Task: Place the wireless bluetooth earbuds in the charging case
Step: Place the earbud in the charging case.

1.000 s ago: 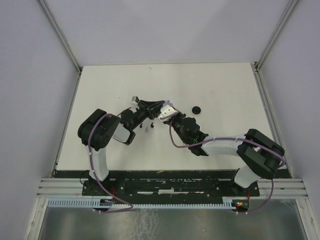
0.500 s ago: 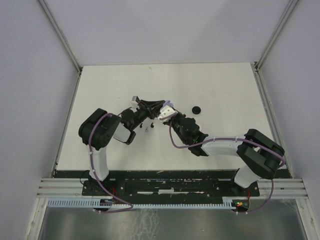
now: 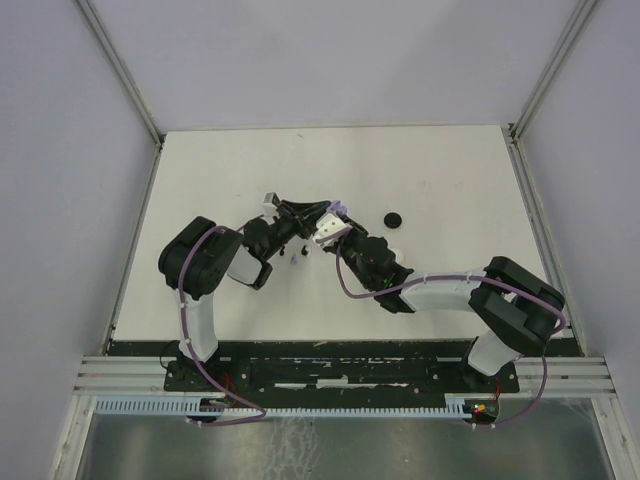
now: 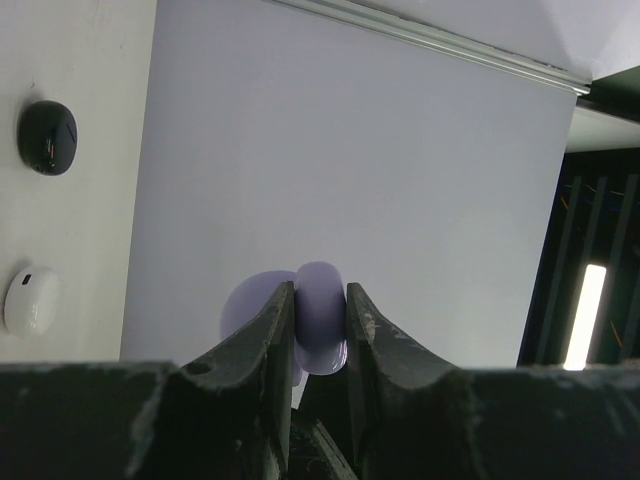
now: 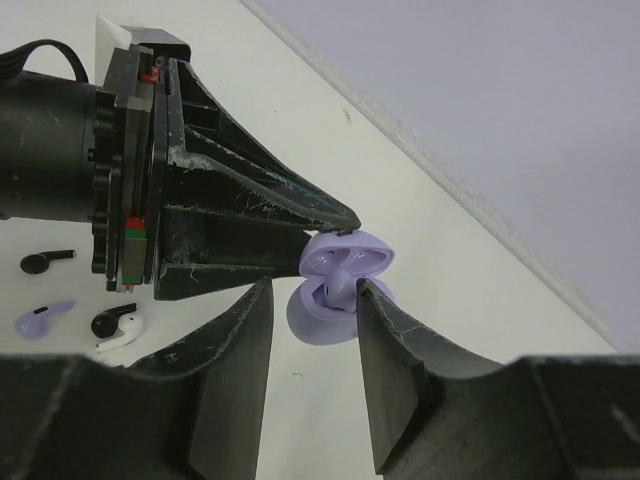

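The left pincer is pinching the open lilac charging case by its thin edge, up in the air. The right pincer is standing spread, one finger beside the case and the other in front of it, not squeezing it.

If a right finger is bumping the case, it could be twisting out of that small grip and falling. I cannot tell if a bud is sitting inside.

The loose earbuds are lying beside the left pincer's body, well behind its tips. The table is looking white and flat. Plain pale walls are standing around it.
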### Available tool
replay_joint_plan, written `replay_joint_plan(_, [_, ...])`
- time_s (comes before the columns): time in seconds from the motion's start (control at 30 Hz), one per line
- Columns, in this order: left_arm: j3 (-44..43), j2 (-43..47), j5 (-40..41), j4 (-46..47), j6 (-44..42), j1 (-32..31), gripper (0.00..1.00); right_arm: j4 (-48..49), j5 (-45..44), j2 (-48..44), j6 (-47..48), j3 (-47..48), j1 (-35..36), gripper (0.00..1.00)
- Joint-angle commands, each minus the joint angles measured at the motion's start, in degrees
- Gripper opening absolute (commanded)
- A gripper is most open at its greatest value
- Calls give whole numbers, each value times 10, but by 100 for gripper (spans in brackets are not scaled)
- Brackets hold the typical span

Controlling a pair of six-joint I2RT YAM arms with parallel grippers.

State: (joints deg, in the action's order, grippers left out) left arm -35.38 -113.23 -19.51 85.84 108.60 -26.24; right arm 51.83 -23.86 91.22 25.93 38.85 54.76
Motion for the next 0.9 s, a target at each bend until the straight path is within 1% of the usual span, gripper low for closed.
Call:
replay_joint_plan(0.0, [-14, -6, 5, 40, 4, -5, 3, 25, -3, -3, -3, 29, 3, 52])
replay_joint_plan(0.03, [-14, -7, 5, 40, 4, -5, 3, 24, -5, -5, -3, 33, 4, 56])
replay_joint_plan(0.17, [-10, -9, 6, 44, 5, -5, 3, 18, -9, -21, -8, 46, 2, 65])
replay_joint_plan(0.3, [-4, -9, 5, 47, 5, -5, 3, -2, -25, -51, -24, 60, -6, 71])
replay_joint_plan(0.5, [0, -11, 5, 53, 5, -5, 3, -85, -37, -130, -98, 76, -40, 74])
replay_joint_plan(0.6, [0, -11, 4, 56, 7, -5, 3, -133, -52, -164, -126, 79, -52, 79])
replay_joint_plan(0.7, [1, -11, 4, 59, 7, -6, 3, -179, -81, -182, -141, 83, -55, 80])
replay_joint_plan(0.8, [4, -17, 3, 76, 14, -5, 3, -195, -130, -183, -174, 82, -56, 84])
replay_joint_plan(0.87, [6, -25, 1, 96, 24, -5, 3, -210, -154, -175, -195, 85, -56, 84])
